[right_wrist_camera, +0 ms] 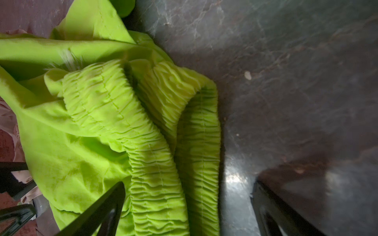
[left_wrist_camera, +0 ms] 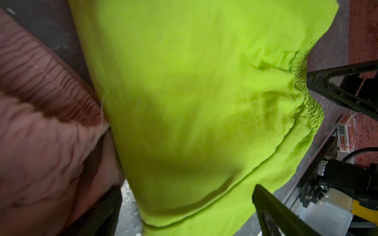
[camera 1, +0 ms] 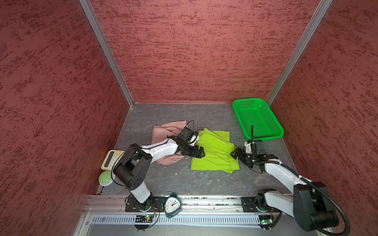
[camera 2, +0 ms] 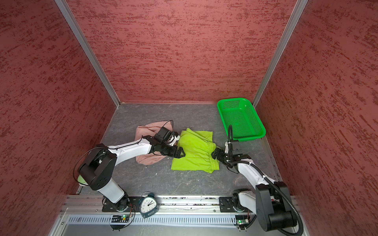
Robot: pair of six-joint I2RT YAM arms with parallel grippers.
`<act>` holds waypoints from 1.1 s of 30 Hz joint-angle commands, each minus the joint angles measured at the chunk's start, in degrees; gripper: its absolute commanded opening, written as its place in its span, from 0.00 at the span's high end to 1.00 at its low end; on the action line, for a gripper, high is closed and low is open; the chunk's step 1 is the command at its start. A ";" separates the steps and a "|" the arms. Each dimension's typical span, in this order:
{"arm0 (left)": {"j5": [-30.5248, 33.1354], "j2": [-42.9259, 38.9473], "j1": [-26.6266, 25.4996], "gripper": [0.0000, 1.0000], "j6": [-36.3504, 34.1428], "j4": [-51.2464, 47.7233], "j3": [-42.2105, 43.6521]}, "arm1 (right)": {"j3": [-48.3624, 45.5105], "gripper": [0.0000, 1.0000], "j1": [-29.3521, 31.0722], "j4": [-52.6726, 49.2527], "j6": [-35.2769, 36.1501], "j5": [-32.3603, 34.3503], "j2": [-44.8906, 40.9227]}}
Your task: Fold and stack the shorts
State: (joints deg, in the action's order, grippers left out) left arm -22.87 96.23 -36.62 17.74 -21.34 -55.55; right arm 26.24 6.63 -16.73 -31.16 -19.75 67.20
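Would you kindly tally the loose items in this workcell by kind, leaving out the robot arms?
Thin cloth shorts: 2 (dusty pink pair, lime green pair)
Bright green perforated plastic basket: 1
Cream rectangular calculator: 1
Teal twin-bell alarm clock: 1
Round white gadget with green top: 1
Small red-and-white box: 1
Total: 7

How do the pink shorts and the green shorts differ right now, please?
The pink shorts lie bunched, partly hidden by the left arm; the green shorts lie spread flatter. The green shorts sit between the open left gripper and right gripper; the pink shorts lie outside that gap. Both have gathered waistbands and rest on the table.
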 commanded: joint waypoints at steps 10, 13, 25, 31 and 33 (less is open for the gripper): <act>-5.59 5.56 -0.47 0.01 1.22 11.85 -0.18 | -3.33 0.02 -0.13 10.00 -3.25 -2.81 7.55; -6.85 5.22 -1.12 0.00 2.33 12.67 -0.26 | -4.54 0.07 -0.08 12.70 -4.64 -5.19 9.16; -7.32 5.38 -4.34 0.75 4.98 10.96 -3.64 | -8.76 0.42 0.44 21.48 -8.98 -12.30 7.54; -7.15 3.65 -4.29 0.91 4.92 8.23 -5.82 | -5.90 0.31 0.44 15.27 -7.19 -10.95 4.22; -7.01 3.36 -4.00 0.94 5.28 6.44 -7.02 | -5.07 0.05 0.38 11.06 -6.31 -8.37 2.13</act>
State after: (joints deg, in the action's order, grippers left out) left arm -29.28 101.03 -40.56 22.74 -13.47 -60.16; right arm 20.29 6.72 2.90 -38.50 -30.26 71.11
